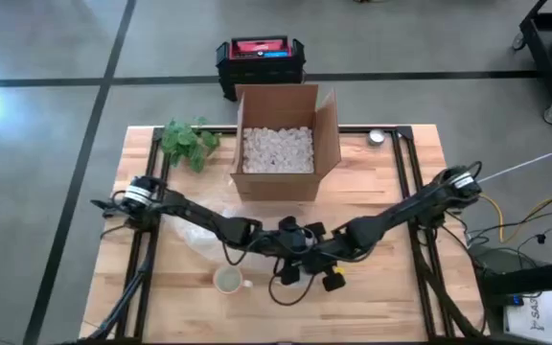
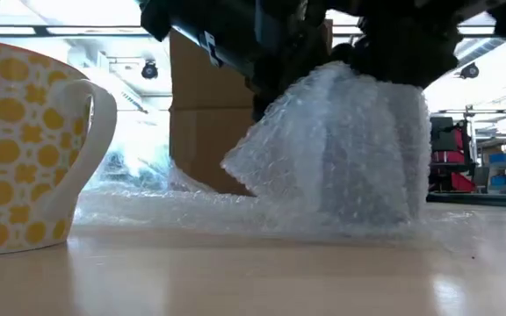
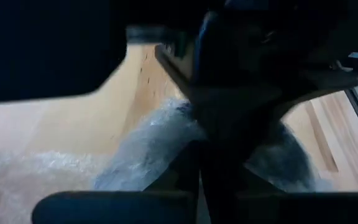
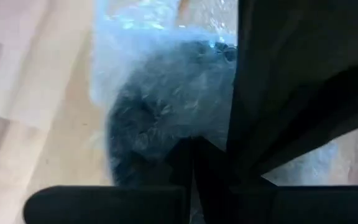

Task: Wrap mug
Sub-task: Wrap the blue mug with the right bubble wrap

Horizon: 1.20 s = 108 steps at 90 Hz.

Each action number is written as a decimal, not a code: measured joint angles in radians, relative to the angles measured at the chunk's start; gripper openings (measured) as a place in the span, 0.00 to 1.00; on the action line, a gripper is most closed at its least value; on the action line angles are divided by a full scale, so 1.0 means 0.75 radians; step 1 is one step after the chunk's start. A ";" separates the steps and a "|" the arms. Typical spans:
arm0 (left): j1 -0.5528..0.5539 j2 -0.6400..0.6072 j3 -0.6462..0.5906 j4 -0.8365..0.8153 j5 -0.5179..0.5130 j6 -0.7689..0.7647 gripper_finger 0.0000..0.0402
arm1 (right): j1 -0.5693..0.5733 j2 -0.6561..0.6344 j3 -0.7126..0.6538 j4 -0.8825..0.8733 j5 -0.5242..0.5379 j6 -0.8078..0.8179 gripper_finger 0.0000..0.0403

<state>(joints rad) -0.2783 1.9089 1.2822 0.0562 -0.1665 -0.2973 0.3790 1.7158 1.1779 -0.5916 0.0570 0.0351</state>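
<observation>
A bundle of clear bubble wrap (image 2: 341, 149) stands on the table near its front middle. A dark thing shows through the wrap (image 4: 166, 106); whether it is a mug I cannot tell. Both grippers meet right over it: my left gripper (image 1: 286, 251) comes in from the left, my right gripper (image 1: 307, 257) from the right, each shut on the wrap's top. The wrap's loose sheet (image 1: 199, 232) trails flat toward the left. A cream mug with yellow dots (image 2: 25, 149) stands upright on its base, uncovered, just left of the bundle (image 1: 228, 280). My left gripper has the bubble wrap at the bundle's top (image 3: 166, 134), coming from above and the table's left. The other arm's gripper stands in front of the place of contact. The wrap rises like a tent to the fingers, its foot (image 2: 323, 219) on the table. My right gripper pinches the bubble wrap over the dark thing (image 4: 179, 134) between its shut fingers (image 4: 185, 165), coming from above and the table's right. The layers cannot be counted. The bundle stands upright below the fingers, resting on the table.
An open cardboard box (image 1: 281, 144) filled with white packing peanuts stands at the far middle. A green plant (image 1: 190, 144) lies to the box's left, and a small round tin (image 1: 377, 137) to its right. Bare wood lies at the front left and right.
</observation>
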 joint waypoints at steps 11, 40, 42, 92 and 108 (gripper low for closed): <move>-0.023 -0.111 0.002 -0.109 0.000 -0.009 0.00 | -0.009 -0.013 -0.016 -0.007 0.005 0.005 0.00; -0.068 -0.105 0.000 -0.217 0.001 -0.024 0.00 | -0.009 -0.016 -0.017 0.022 0.029 0.000 0.00; -0.068 -0.087 0.000 -0.213 0.001 -0.024 0.00 | -0.009 -0.016 -0.017 0.027 0.029 -0.001 0.00; -0.016 0.070 0.003 -0.034 0.038 -0.040 0.00 | -0.009 -0.159 0.094 -0.177 0.035 -0.037 0.00; -0.015 0.069 0.000 -0.014 0.037 -0.038 0.00 | -0.010 -0.149 0.036 0.005 0.032 -0.049 0.00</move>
<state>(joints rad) -0.2899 1.9610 1.2823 0.0454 -0.1391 -0.3260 0.3714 1.6039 1.2049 -0.5878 0.0807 -0.0013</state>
